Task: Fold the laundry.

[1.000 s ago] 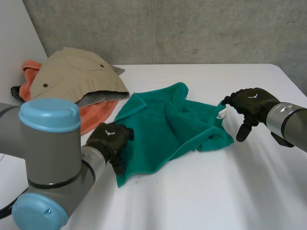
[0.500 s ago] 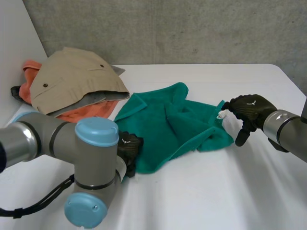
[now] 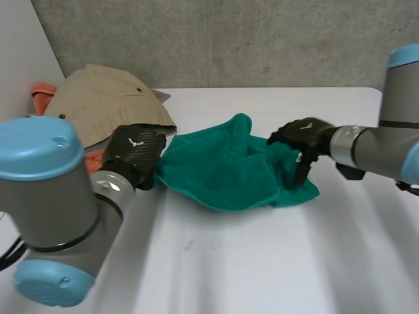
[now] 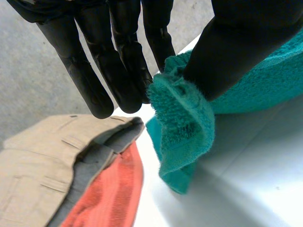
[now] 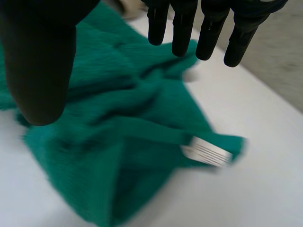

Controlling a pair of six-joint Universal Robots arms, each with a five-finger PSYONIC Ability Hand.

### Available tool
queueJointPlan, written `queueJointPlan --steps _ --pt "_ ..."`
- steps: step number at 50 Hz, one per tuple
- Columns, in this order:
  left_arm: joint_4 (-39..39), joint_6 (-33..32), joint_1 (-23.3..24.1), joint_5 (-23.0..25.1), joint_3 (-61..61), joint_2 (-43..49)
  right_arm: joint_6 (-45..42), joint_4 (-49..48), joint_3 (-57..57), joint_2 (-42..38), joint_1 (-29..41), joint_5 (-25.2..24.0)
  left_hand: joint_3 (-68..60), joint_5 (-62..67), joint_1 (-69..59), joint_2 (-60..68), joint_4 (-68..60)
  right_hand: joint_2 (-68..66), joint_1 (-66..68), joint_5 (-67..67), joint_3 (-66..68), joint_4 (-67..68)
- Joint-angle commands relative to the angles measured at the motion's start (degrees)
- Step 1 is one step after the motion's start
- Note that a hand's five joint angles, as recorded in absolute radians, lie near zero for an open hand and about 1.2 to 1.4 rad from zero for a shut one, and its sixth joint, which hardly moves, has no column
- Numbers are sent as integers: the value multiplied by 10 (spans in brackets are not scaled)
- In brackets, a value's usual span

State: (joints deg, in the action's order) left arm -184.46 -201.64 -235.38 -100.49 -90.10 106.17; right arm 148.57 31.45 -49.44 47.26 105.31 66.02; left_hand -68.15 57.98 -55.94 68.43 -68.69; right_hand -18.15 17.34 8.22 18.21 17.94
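- A teal towel (image 3: 222,173) lay bunched and creased near the middle of the white tabletop (image 3: 262,261), with one rumpled fold rising toward 12 o'clock.
- The left hand (image 3: 134,152) sat at the towel's 9 o'clock edge.
- In the left wrist view, its straight fingers (image 4: 125,71) and thumb (image 4: 236,52) pinched a corner of the towel between them. The pinched fold drooped below the fingertips over the tabletop.
- The right hand (image 3: 302,136) hovered over the towel's 3 o'clock side, palm down.
- In the right wrist view, its fingers (image 5: 182,28) were straight and spread, with the thumb (image 5: 40,61) held well apart. They gripped nothing, and the towel lay under the palm.
- A white label (image 5: 207,153) stuck out from the towel's hem, just beside a corner below the right fingertips.
- A pile of other laundry sat at 10 o'clock from the towel, just beside the left hand.
- In that pile, a beige garment (image 3: 105,104) with buttons lay on top. A grey cloth (image 4: 102,151) lay under it, and an orange cloth (image 4: 106,194) at the bottom.
- A concrete wall (image 3: 262,39) stood behind the tabletop at 12 o'clock.
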Motion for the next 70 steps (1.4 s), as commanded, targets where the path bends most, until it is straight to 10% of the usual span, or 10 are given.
queueJointPlan --steps 1,8,23,46,49,51,57,70 --pt "2 -20 -35 33 -24 -47 -139 12 9 -47 40 -47 -119 120 -241 116 -113 -25 33 24 24 27" --pt "5 -19 -55 38 -17 -49 -86 -67 -42 -19 61 47 -119 120 -241 116 -113 -53 61 52 53 55" --pt "18 -4 -61 43 12 -62 72 -191 -282 181 -3 84 -119 120 -241 116 -113 -50 58 49 49 52" --pt "53 26 -54 52 41 -94 134 -348 -293 31 120 180 -119 120 -241 116 -113 -204 212 204 204 206" --pt "54 32 -54 51 42 -100 116 -350 -280 18 119 192 -119 120 -241 116 -113 -312 320 311 311 314" --pt "55 38 -55 52 42 -108 107 -358 -273 20 119 203 -119 120 -241 116 -113 -618 626 617 617 620" --pt "70 46 -58 51 40 -128 121 -380 -297 122 98 201 -119 120 -241 116 -113 -619 627 618 618 621" --pt "157 75 -117 97 23 -191 18 -17 -154 277 -26 68 -119 120 -241 116 -113 -619 627 618 618 621"
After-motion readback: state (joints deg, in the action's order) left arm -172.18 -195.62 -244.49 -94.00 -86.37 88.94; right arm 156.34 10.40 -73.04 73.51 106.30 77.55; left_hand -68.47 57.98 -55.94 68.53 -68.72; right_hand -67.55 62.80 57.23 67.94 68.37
